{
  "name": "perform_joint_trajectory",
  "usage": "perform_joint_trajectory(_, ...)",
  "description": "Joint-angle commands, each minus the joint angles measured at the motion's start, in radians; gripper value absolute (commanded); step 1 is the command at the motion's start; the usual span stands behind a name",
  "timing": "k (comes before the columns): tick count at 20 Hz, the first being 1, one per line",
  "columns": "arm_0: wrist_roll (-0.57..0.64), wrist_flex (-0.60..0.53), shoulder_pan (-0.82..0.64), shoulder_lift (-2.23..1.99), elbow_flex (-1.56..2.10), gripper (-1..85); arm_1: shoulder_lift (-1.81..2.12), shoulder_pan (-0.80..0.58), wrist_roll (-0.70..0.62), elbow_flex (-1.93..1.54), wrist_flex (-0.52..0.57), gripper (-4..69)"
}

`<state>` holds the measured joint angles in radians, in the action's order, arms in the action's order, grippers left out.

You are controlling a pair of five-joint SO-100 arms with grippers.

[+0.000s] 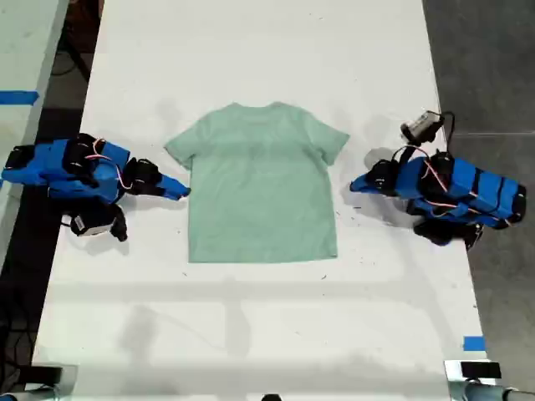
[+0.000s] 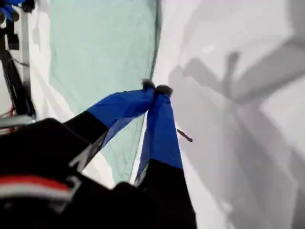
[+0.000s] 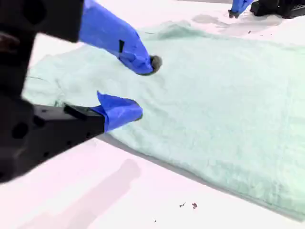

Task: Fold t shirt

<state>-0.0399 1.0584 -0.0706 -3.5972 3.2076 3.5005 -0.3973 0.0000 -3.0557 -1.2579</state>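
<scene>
1. The t shirt point(image 1: 263, 188): flat on the bench point(image 1: 251, 50), between both arms, long axis neck to hem.
2. My second gripper point(image 3: 140, 88): fingers apart, empty, over the t shirt's side edge below a sleeve point(image 3: 47, 81); likely the nearer one.
3. My first gripper point(image 2: 156, 88): fingers pressed together, empty, just beside the opposite side edge.

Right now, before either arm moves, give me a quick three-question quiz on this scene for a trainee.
1. True or false: the t shirt is already folded in half.
2. Which gripper stands open? A) my first gripper B) my second gripper C) both
3. Fill in: the t shirt lies spread flat on the white ___.

Key: 1 false; 2 B, the first is shut at the shirt's edge with nothing in it; 3 table.
</scene>
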Motion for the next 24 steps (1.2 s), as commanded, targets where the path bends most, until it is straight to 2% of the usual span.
perform_joint_trajectory(1,0.002,0.002,0.015,-0.009,0.009,11.7,0.011,0.046,0.02,-0.055,-0.005,-0.2)
perform_joint_trajectory(3,0.002,0.002,0.015,-0.009,0.009,11.7,0.011,0.051,0.012,-0.054,0.0,-0.3)
perform_joint_trajectory(5,0.002,0.002,0.015,-0.009,0.009,11.7,0.011,0.06,-0.095,-0.052,0.071,-0.2)
perform_joint_trajectory(7,0.002,0.002,0.015,-0.009,0.009,11.7,0.011,0.081,-0.118,-0.052,0.071,3.5)
perform_joint_trajectory(13,0.002,0.002,0.015,-0.009,0.009,11.7,0.005,0.074,-0.031,-0.058,0.029,5.4)
perform_joint_trajectory(15,0.002,0.002,0.015,-0.009,0.009,11.7,-0.032,0.074,-0.13,-0.02,0.098,3.8)
perform_joint_trajectory(18,0.002,0.002,0.015,-0.009,0.009,11.7,-0.571,0.043,-0.218,0.341,0.092,9.0)
perform_joint_trajectory(20,0.002,0.002,0.015,-0.009,0.009,11.7,-0.732,0.0,-0.276,0.451,0.129,13.7)
perform_joint_trajectory(22,0.002,0.002,0.015,-0.009,0.009,11.7,-0.864,-0.1,-0.373,0.595,0.101,18.9)
perform_joint_trajectory(24,0.002,0.002,0.015,-0.009,0.009,11.7,-1.002,-0.167,-0.431,0.739,0.072,20.5)
